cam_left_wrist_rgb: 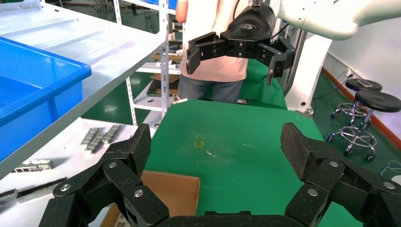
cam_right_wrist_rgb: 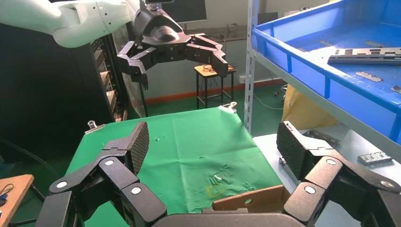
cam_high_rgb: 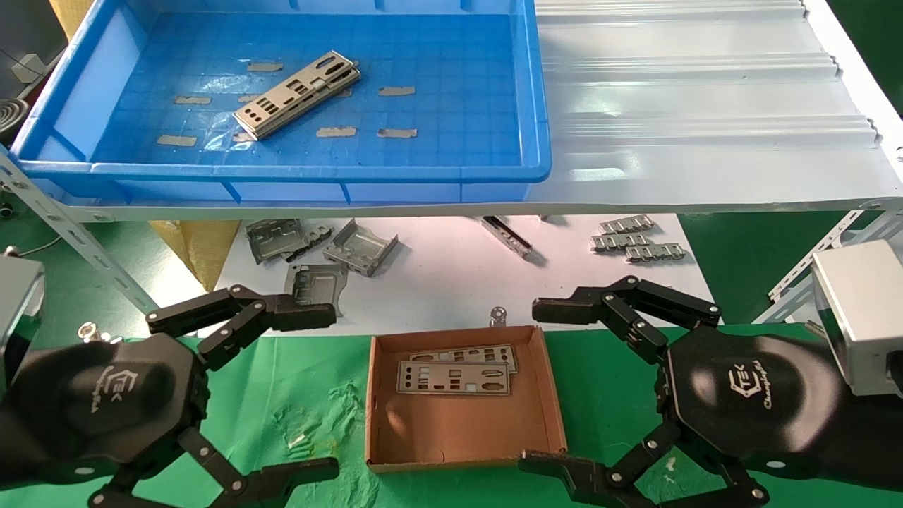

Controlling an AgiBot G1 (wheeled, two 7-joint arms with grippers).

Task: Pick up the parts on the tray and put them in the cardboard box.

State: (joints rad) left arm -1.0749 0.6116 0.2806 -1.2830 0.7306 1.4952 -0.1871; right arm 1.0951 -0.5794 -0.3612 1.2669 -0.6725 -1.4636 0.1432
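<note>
Both grippers hang low over the green cloth [cam_high_rgb: 296, 395], one on each side of the cardboard box [cam_high_rgb: 462, 430]. On the robot's left, the left gripper [cam_high_rgb: 310, 391] has its fingers spread wide apart and nothing is between them. The right gripper [cam_high_rgb: 547, 384] on the other side is the same: fingers wide apart, holding nothing. The box sits between the two grippers, near both but touching neither.

Inside the box two parts [cam_high_rgb: 455, 372] lie flat against the far wall, one partly over the other. The near half of the box floor is bare cardboard.

A stack of more parts [cam_high_rgb: 296, 95] lies in the tray [cam_high_rgb: 282, 173], which stands on the white shelf [cam_high_rgb: 705, 106] above and behind the box. This stack lies diagonally on the gridded floor, among tan tape scraps [cam_high_rgb: 336, 132], a little to the left of the tray's middle. It is well apart from both grippers, farther from the robot than the left gripper and higher up. In the right wrist view the same stack [cam_right_wrist_rgb: 366, 55] shows in the tray [cam_right_wrist_rgb: 326, 75], well beyond the right gripper [cam_right_wrist_rgb: 213, 151].

Under the shelf, on a white sheet [cam_high_rgb: 451, 275], lie bent grey brackets [cam_high_rgb: 321, 247] and small toothed strips [cam_high_rgb: 638, 240].

In the left wrist view the left gripper [cam_left_wrist_rgb: 217, 151] stands over the cloth with a corner of the box [cam_left_wrist_rgb: 172, 191] below it.
</note>
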